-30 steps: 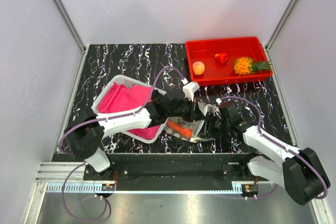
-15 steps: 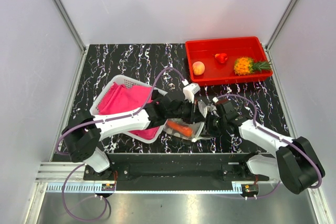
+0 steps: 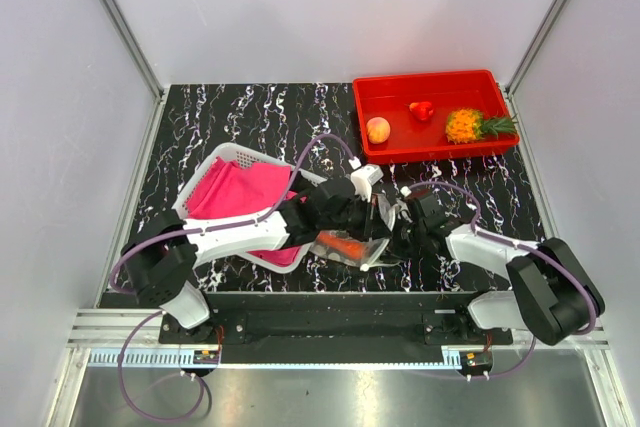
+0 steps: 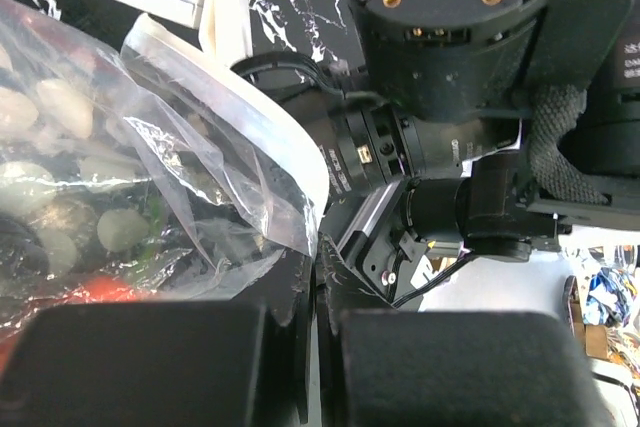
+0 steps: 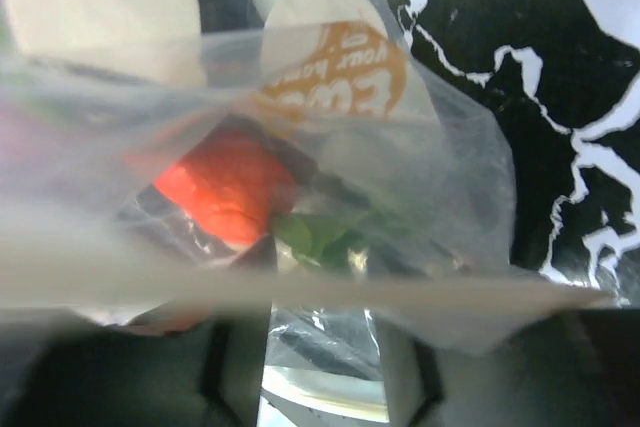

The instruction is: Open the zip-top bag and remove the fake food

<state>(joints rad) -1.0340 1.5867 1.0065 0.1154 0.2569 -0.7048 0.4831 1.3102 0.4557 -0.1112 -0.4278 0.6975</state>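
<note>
While the zip-top bag (image 3: 368,250) lies on the tabletop (image 3: 220,117) between the arms, the left pincer (image 4: 315,367) is clenched on its film. The right pincer (image 5: 325,372) is at the bag mouth, jaws apart, gripping nothing. Carrot piece (image 5: 225,187) is inside the bag. Peach (image 3: 378,130), red piece (image 3: 421,110) and pineapple (image 3: 468,126) are in the red tray (image 3: 430,155).

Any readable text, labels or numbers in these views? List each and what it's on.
"your hom…": white print on the orange round sticker on the zip-top bag, right wrist view; its bigger word is blurred.
Right arm housing, left wrist view: white marks, cut off, unreadable.
Top view: none.
</note>
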